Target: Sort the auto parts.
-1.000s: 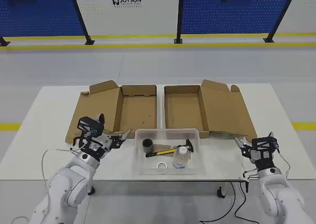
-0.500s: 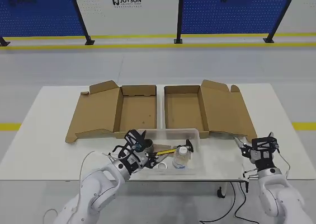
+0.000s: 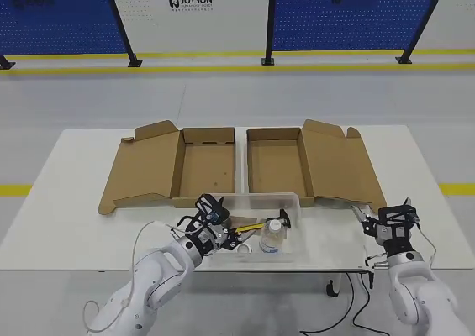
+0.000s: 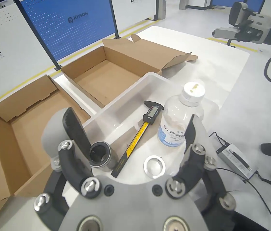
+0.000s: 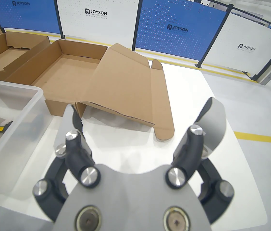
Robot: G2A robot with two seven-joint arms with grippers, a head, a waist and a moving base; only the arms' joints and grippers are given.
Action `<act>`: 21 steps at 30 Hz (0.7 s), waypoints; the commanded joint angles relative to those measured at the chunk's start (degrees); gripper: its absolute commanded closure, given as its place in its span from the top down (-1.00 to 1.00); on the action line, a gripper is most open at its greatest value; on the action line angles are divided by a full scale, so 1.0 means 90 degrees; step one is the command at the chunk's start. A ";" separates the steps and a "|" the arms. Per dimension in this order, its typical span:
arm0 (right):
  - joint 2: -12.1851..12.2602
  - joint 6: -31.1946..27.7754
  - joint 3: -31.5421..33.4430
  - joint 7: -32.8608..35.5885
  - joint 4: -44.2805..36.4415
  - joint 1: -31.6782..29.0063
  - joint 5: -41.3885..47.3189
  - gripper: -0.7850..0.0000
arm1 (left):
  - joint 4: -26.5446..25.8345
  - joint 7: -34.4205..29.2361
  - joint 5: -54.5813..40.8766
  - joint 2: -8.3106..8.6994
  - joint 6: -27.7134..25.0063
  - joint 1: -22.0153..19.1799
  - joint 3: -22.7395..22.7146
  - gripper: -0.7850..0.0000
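Blue and white perforated panels (image 3: 346,21) stand behind a white table (image 3: 69,168), with yellow lines on the grey floor. Two cardboard boxes lie open side by side at the middle of the table, the left box (image 3: 208,168) and the right box (image 3: 275,168), each with its lid folded outward. Both look bare inside.

Just in front of them sits a clear plastic bin (image 3: 250,196), and the auto parts are all in it. A short metal sleeve (image 4: 100,155) stands upright. A black and yellow caliper (image 4: 135,143) lies aslant beside it. A flat metal ring (image 4: 154,165) lies near the caliper's yellow end, and a clear bottle (image 4: 178,121) with a white cap stands upright just past the ring.

The left claw (image 4: 130,118) hangs over the bin's near left part with its fingers spread wide and nothing between them. One finger is seen beside the sleeve and the other in front of the bottle, but whether either touches I cannot tell.

The right claw (image 5: 140,106) is over the table's right front area, well apart from the bin. It points toward the right box's folded lid, spread wide and gripping nothing.
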 commanded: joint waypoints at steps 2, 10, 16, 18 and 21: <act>0.0000 0.0000 0.0000 0.0000 0.0000 0.0000 0.0000 1.00 | 0.0000 0.0000 0.0000 0.0000 0.0000 0.0000 0.0000 1.00; 0.0000 0.0000 0.0000 0.0000 0.0000 0.0000 0.0000 1.00 | 0.0039 0.0018 -0.0099 -0.0045 -0.0015 -0.0191 0.0206 1.00; 0.0000 0.0000 0.0000 0.0000 0.0000 0.0000 0.0000 1.00 | 0.0513 -0.0183 -0.0242 -0.0210 -0.0152 -0.0866 0.0957 1.00; 0.0000 0.0000 0.0000 0.0000 0.0000 0.0000 0.0000 1.00 | 0.0710 -0.0205 -0.0317 -0.0271 -0.0155 -0.1068 0.1172 1.00; 0.0000 0.0000 0.0000 0.0000 0.0000 0.0000 0.0000 1.00 | 0.0972 -0.0202 -0.0507 -0.0342 -0.0156 -0.1262 0.1375 1.00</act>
